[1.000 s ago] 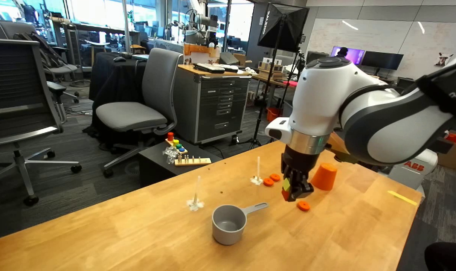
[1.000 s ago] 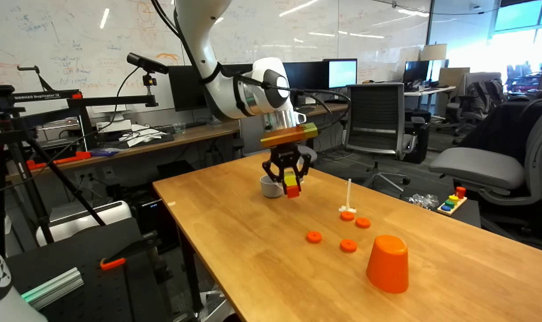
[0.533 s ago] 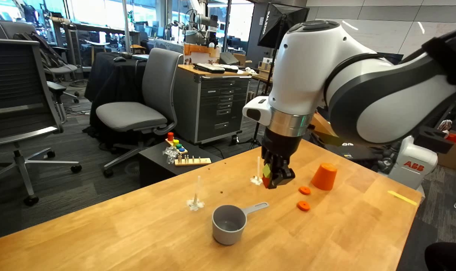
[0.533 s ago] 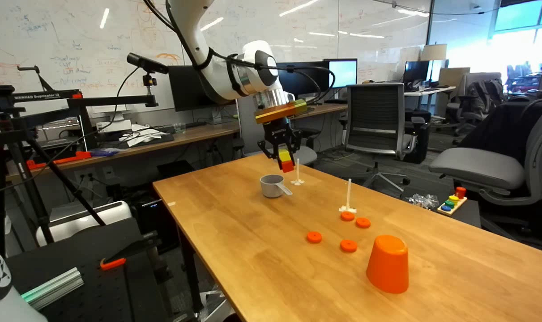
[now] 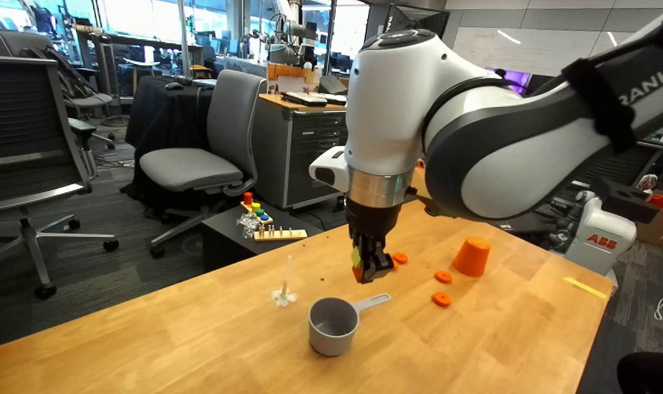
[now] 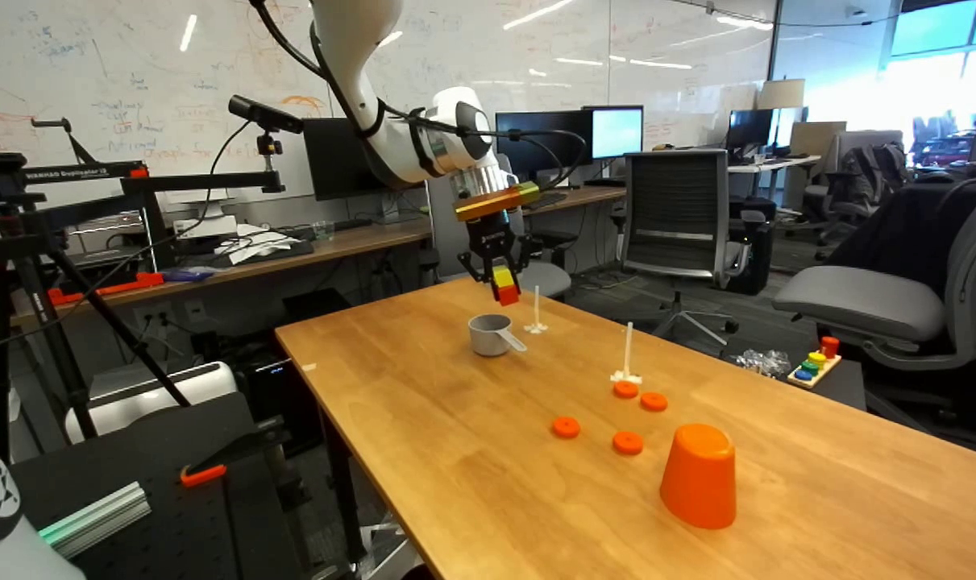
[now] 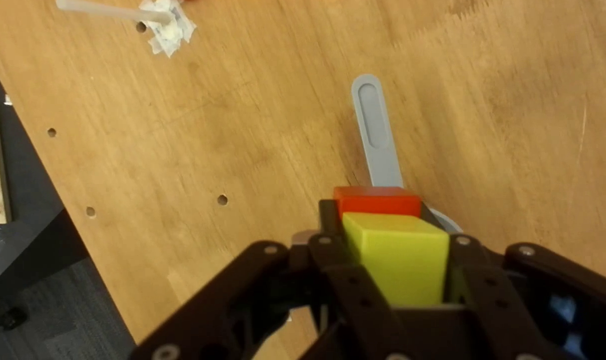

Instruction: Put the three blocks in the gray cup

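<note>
Over the light-brown wooden desk (image 5: 200,350), our black metal pincer (image 7: 379,212) hangs near the round gray handled cup (image 5: 329,342), clamped on a yellow-green cube (image 7: 403,257) with a red cube (image 7: 379,203) below it. We make out just these two of the three, see none in the cup's visible inside, and judge that lowering and release remain.

Windows (image 6: 931,68) blazing white, upper right in an exterior view; glare streaking the whiteboard (image 6: 471,40); wrist view soft along the bottom!

On a wooden table (image 6: 423,403), an upright gray cup (image 5: 327,340), four orange discs (image 6: 566,427), a tapered orange object (image 6: 699,479), two white rods (image 6: 628,353), a yellow strip (image 5: 584,288)
</note>
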`<state>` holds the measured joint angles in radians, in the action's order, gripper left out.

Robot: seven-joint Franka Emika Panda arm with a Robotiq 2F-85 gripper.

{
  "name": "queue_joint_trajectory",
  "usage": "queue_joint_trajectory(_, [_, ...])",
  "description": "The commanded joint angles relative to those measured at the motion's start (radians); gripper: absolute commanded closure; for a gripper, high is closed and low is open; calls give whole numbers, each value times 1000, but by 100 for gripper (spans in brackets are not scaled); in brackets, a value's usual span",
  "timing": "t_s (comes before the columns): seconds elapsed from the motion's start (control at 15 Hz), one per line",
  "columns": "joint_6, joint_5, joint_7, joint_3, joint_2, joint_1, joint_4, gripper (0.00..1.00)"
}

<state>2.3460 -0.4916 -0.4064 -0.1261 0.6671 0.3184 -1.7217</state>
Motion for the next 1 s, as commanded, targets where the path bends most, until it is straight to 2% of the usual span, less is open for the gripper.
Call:
queue_joint_trajectory(0.0, [-85,-6,-3,-4,100,31,149,87])
queue_joint_trajectory(0.6, [-192,3,-20,-5,254,77,357,87])
queue_joint_trajectory(0.67, [-203,4,-20,-4,262,83,373,83])
queue_joint_trajectory(0.73, [-212,4,-18,-4,267,88,387,38])
queue_joint_trajectory(0.8, [-221,1,-19,-3,270,94,398,37])
queue_joint_trajectory(0.93, [-234,0,-16,-1,276,101,418,24])
